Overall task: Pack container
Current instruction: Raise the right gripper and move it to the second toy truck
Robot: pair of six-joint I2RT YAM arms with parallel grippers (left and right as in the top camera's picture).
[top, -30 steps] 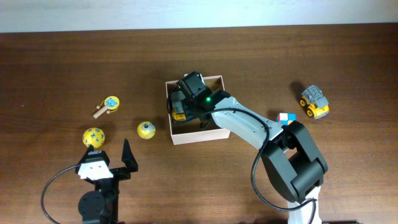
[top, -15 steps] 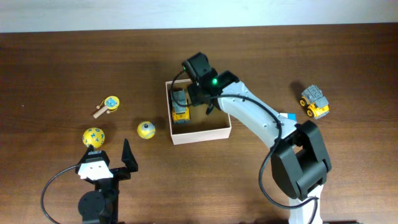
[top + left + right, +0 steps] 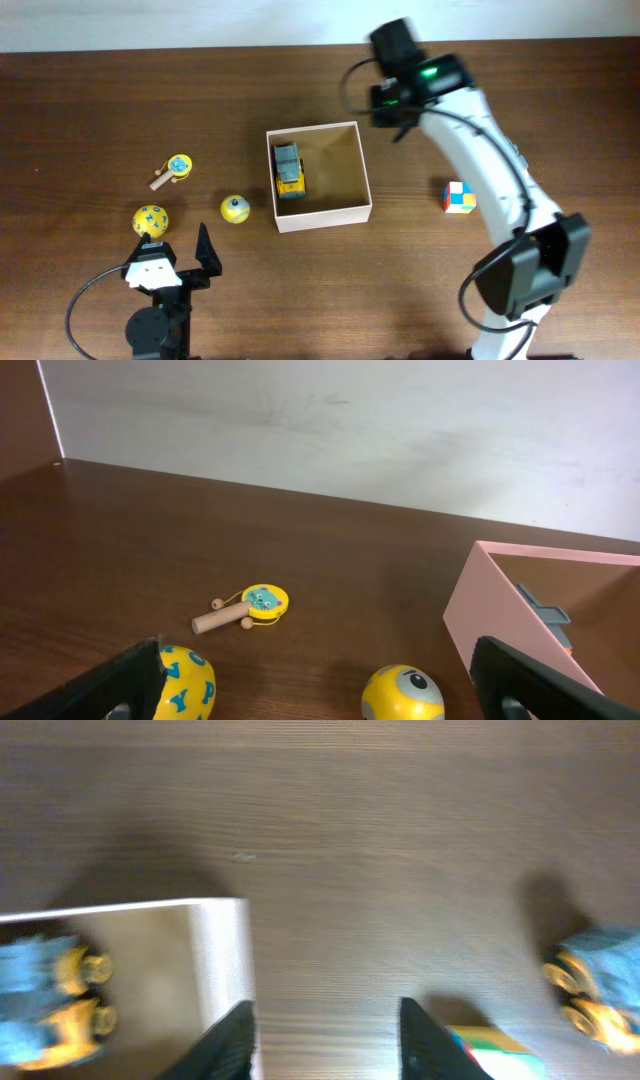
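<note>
The container, a square cardboard box with whitish walls and a tan inside, stands mid-table. It holds a grey-and-yellow toy truck. The box and truck also show in the right wrist view. My right gripper is open and empty, raised above the table behind the box's right corner. My left gripper is open and empty near the front left. The box wall shows to its right.
A lettered yellow ball, a yellow egg toy and a wooden drum rattle lie left of the box. A colour cube and a second truck lie right; my arm hides that truck overhead.
My right gripper let go of the truck inside the box, rose out of it and swung right and back. The left arm has not moved.
</note>
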